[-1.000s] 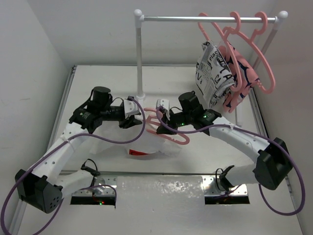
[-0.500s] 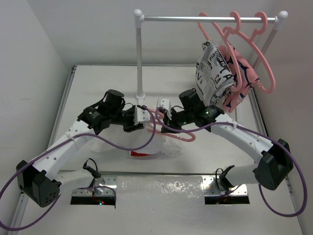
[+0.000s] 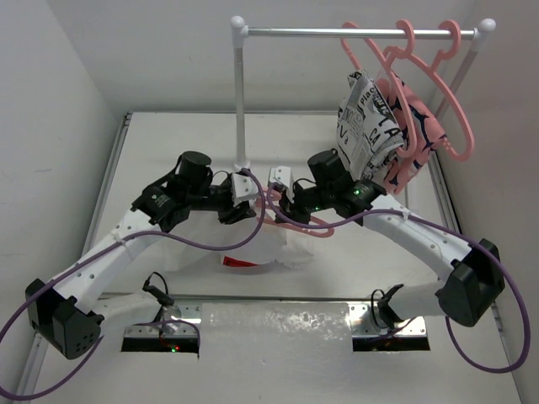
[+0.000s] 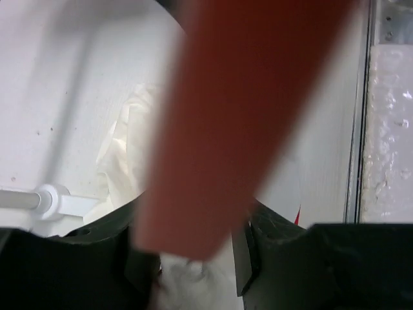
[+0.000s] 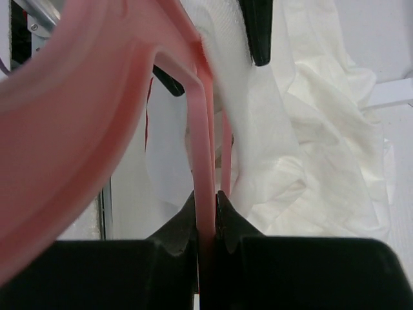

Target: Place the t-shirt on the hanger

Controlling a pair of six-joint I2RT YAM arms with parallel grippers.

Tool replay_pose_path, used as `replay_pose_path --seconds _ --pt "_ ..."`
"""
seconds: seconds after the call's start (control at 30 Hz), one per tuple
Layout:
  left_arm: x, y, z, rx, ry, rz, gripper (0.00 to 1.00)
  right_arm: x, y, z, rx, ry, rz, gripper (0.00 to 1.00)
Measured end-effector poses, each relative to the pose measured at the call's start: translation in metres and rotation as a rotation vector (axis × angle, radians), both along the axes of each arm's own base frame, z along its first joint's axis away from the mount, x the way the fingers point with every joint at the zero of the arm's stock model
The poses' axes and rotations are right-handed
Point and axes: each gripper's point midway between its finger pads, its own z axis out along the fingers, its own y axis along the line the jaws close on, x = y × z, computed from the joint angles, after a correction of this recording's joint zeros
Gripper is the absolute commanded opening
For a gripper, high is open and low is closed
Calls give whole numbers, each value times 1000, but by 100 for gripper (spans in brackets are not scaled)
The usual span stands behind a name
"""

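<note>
Right gripper (image 5: 206, 197) is clamping the salmon-pink hanger (image 5: 77, 129); left gripper (image 3: 237, 212) is pinching the crumpled white t-shirt (image 5: 303, 161) between its jaws.

Two arms, a left arm (image 3: 109, 252) and a right arm (image 3: 421, 240), each carry one gripper: the left gripper (image 3: 240, 204) and the right gripper (image 3: 284, 202). One rack (image 3: 241, 93) stands on one bench (image 3: 168, 135). There are four hangers, three rail hangers (image 3: 455, 126) and one hanger (image 3: 303, 225) at the grippers, and three shirts: one t-shirt (image 3: 282, 248), one newsprint shirt (image 3: 362, 126) and one pink shirt (image 3: 421, 126).
</note>
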Motion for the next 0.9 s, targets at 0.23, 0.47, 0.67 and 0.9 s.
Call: replay_pose_path --seconds 0.23,0.47,0.67,0.9 --pt "10 1 -2 -26 24 115 0 6 0 -2 -11 -27 -21 0" --pt "10 2 -5 -19 5 112 42 6 1 -4 -7 -29 -19 0" --pt "9 7 -1 48 -156 32 96 5 5 0 11 -39 -7 0" --pt "14 15 10 148 -215 -25 98 6 6 1 18 -43 -4 0"
